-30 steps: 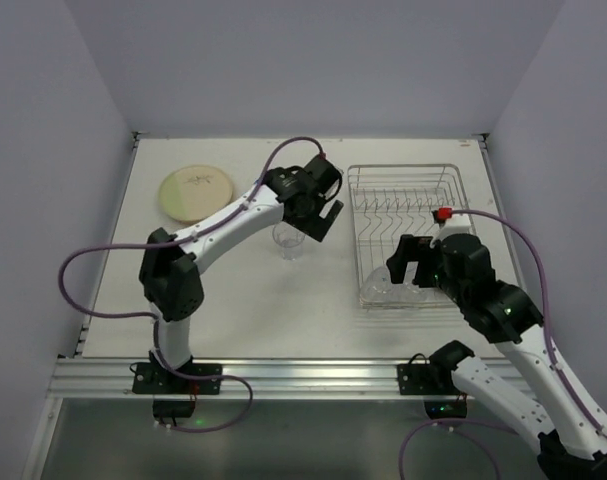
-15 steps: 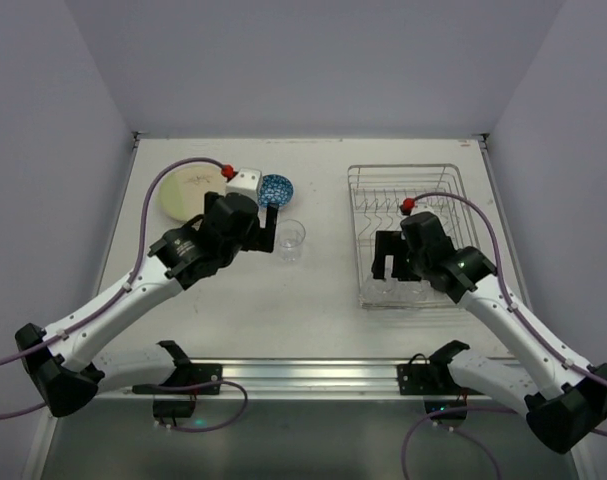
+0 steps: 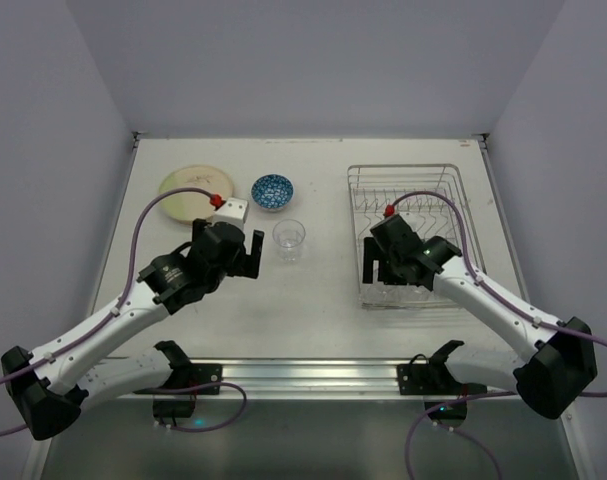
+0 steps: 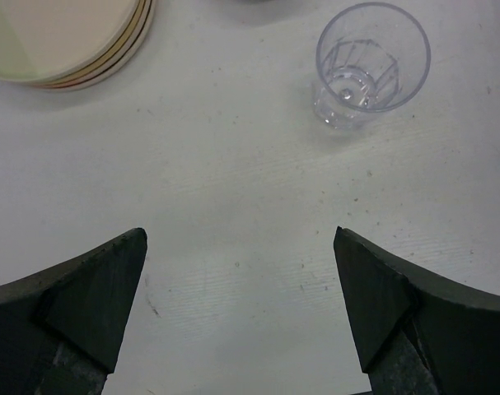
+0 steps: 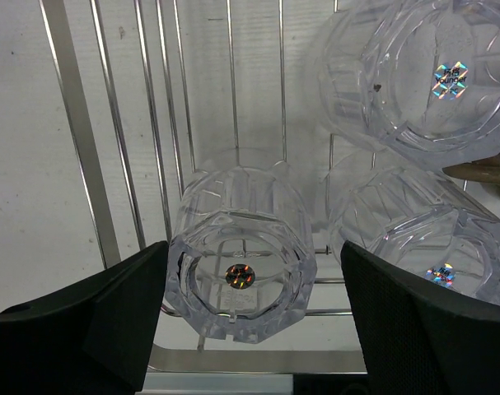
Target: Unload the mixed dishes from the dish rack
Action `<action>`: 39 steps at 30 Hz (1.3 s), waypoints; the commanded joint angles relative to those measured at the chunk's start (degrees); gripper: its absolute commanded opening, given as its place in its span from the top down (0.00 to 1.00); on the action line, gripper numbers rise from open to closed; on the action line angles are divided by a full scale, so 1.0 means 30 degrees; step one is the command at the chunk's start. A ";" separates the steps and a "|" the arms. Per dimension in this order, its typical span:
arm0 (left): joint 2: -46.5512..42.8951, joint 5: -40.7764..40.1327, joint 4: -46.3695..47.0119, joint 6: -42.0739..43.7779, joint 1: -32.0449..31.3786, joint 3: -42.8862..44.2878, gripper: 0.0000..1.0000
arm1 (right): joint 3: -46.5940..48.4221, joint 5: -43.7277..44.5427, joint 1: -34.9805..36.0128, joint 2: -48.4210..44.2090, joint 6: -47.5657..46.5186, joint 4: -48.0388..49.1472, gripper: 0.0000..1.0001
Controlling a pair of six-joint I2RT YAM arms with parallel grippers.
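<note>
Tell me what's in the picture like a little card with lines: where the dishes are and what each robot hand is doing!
On the table: stacked cream plates, blue bowl, one clear glass
In the dish rack: three clear glasses, seen by the right wrist camera
Left gripper: open, empty, over bare table
Right gripper: open, one finger on each side of the nearest rack glass, not squeezing it yet
</note>
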 commanded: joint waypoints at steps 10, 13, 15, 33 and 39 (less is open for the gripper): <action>0.0116 0.0216 0.0666 0.0005 0.0092 -0.0986 0.00 | 0.0638 0.1117 0.0961 0.1220 0.1721 -0.0029 0.31; 0.0145 0.0246 0.0666 0.0005 0.0092 -0.0987 0.00 | 0.0813 0.1350 0.1137 0.1163 0.1925 -0.0146 0.47; 0.0145 0.0333 0.0724 -0.0024 0.0092 -0.0987 0.00 | 0.0989 0.1497 0.1225 0.0958 0.1985 -0.0176 0.56; -0.3628 0.9745 0.6280 -0.1748 0.0092 -0.2445 0.00 | 0.3744 0.0243 0.1313 -0.4869 -0.1234 0.0786 0.70; -0.4485 1.9360 1.8198 -0.5286 0.0092 -0.5318 0.00 | 0.1989 -0.5316 0.1313 -0.8911 -0.2966 0.7286 0.71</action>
